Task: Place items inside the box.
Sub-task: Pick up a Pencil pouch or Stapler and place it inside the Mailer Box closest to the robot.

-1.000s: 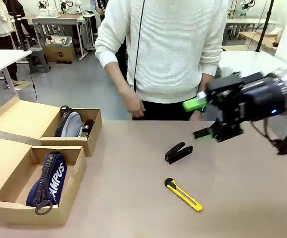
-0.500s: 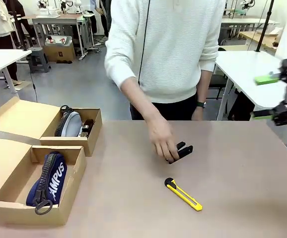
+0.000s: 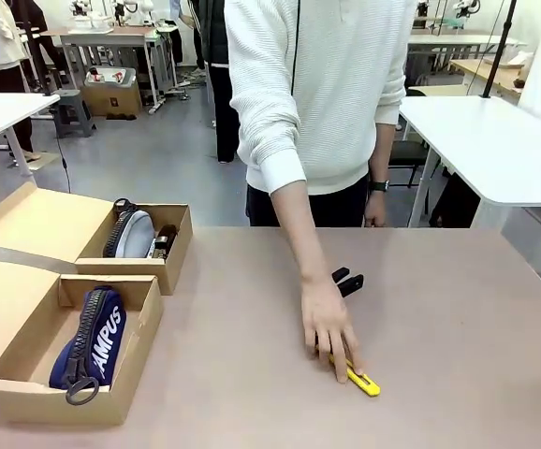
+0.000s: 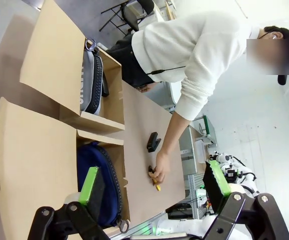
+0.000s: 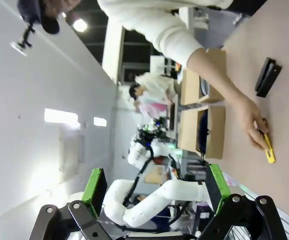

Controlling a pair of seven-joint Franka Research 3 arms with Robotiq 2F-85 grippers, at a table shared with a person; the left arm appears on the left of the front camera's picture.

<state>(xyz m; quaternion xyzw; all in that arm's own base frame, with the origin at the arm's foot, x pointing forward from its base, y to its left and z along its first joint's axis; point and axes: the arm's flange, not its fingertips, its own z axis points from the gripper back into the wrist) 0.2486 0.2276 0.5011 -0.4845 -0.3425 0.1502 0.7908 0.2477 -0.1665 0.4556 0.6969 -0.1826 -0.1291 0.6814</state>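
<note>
The box (image 3: 27, 323) lies open at the near left with the navy "CAMPUS" pouch (image 3: 91, 337) inside it. A black stapler (image 3: 347, 282) lies on the table's middle. The person's hand (image 3: 327, 327) rests on the yellow-and-black utility knife (image 3: 359, 380) nearer me. In the left wrist view my left gripper (image 4: 153, 181) hangs open above the box (image 4: 100, 138) and pouch (image 4: 107, 175), with the stapler (image 4: 152, 142) and knife (image 4: 157, 186) beyond. My right gripper (image 5: 155, 184) is open, well off the table, facing the stapler (image 5: 267, 77), hand (image 5: 249, 122) and knife (image 5: 269, 151).
A smaller open cardboard box (image 3: 130, 268) stands behind the first, holding a grey pouch (image 3: 136, 234) and a black object. The person stands at the far edge, leaning over the middle. White tables stand at the right and back left.
My right gripper has swung away to the right and left the front view. The person's hand moved from the stapler down onto the utility knife.
</note>
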